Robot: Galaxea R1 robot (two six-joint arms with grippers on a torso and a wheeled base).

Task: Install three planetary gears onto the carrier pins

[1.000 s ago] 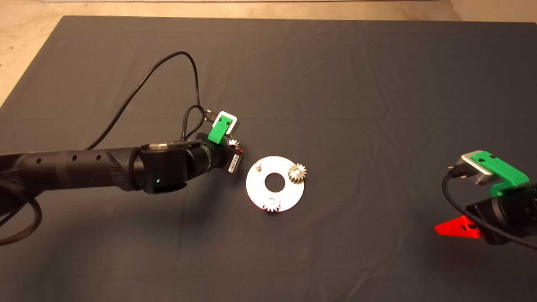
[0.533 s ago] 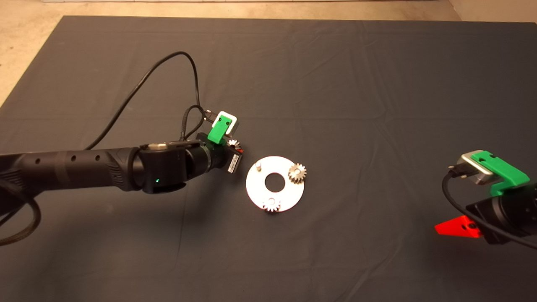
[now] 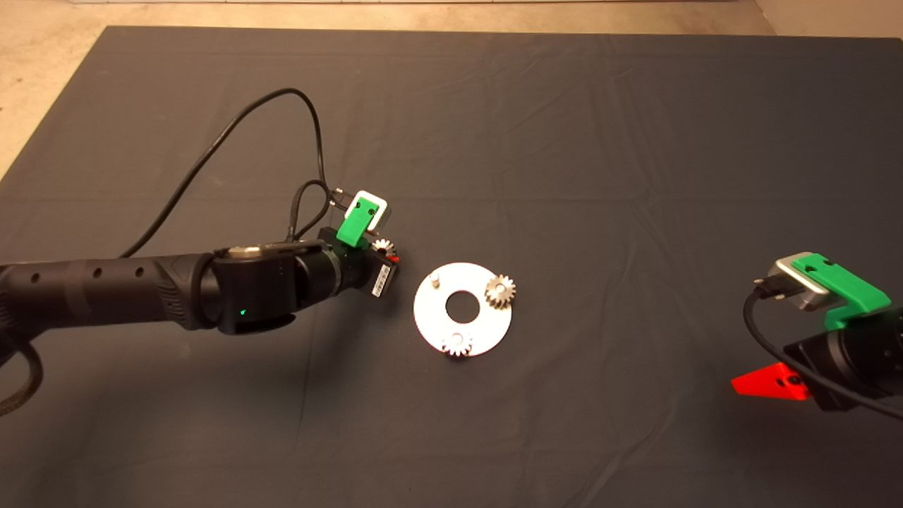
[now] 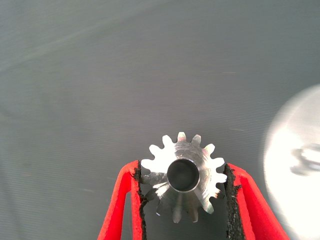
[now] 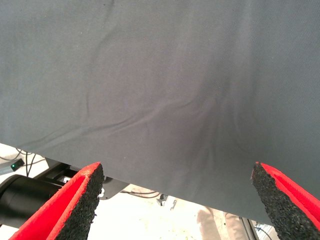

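Note:
The white-silver disc (image 3: 462, 309) lies mid-mat with two planetary gears on its carrier pins: one at its right edge (image 3: 499, 290), one at its near edge (image 3: 457, 343). A bare pin (image 3: 435, 279) stands at its upper left. My left gripper (image 3: 386, 255) hovers just left of the disc, shut on the third gear (image 4: 184, 175), whose teeth sit between the black pads; the disc's edge (image 4: 295, 165) shows blurred beside it. My right gripper (image 5: 177, 200) waits open at the mat's lower right, holding nothing.
The dark mat (image 3: 564, 141) has shallow wrinkles. A black cable (image 3: 233, 134) loops up from the left wrist. Bare floor (image 3: 42, 56) shows beyond the mat's far left corner.
The left arm has drawn back to the left, carrying the gear a little farther from the disc. The right arm has not moved.

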